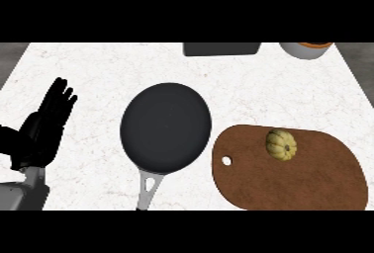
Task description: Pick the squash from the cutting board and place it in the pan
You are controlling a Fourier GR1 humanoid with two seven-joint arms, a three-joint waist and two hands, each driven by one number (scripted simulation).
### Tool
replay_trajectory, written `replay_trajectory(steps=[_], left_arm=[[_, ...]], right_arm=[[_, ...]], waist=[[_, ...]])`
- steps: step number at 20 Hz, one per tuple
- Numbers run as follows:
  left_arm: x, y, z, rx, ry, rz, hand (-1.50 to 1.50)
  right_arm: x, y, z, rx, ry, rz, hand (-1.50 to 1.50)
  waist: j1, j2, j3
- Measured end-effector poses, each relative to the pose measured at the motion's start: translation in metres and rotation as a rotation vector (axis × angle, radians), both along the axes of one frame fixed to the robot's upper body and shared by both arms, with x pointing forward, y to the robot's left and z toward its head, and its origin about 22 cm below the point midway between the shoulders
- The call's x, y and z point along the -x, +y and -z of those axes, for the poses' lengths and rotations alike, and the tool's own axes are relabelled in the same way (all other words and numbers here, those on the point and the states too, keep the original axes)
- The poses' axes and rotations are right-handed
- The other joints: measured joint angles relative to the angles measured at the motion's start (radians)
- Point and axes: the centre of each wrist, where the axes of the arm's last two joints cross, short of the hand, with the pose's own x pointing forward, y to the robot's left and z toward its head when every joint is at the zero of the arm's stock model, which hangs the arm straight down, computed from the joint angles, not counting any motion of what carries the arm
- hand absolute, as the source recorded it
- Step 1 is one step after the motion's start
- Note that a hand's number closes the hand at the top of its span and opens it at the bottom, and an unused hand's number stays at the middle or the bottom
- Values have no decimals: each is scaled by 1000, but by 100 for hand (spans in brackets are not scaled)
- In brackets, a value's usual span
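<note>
Right of the pan (165,129), the squash (280,144) rests ungrasped on the cutting board (292,183); the left hand (45,129), fingers spread, rests, so reaching comes next.

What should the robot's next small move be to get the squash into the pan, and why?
Probably bring the right hand, not in view, in over the squash. It lies untouched on the cutting board, and the pan beside it holds nothing. The left hand rests open at the far left edge, left of the pan.
</note>
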Motion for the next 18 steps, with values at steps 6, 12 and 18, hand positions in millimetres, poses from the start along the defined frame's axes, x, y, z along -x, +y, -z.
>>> replay_trajectory(steps=[6, 12, 18], left_arm=[[-1, -7, 3, 19, 12, 7, 0], [-5, -14, 5, 11, 21, 11, 0], [-10, -17, 7, 10, 23, 10, 0]], right_arm=[[38, -61, 44, 110, 17, 272, -150], [48, -87, 38, 300, -25, 392, -150], [46, -85, 23, 558, -72, 410, -150]], waist=[[17, 6, -1], [29, 2, -5], [31, -2, -9]])
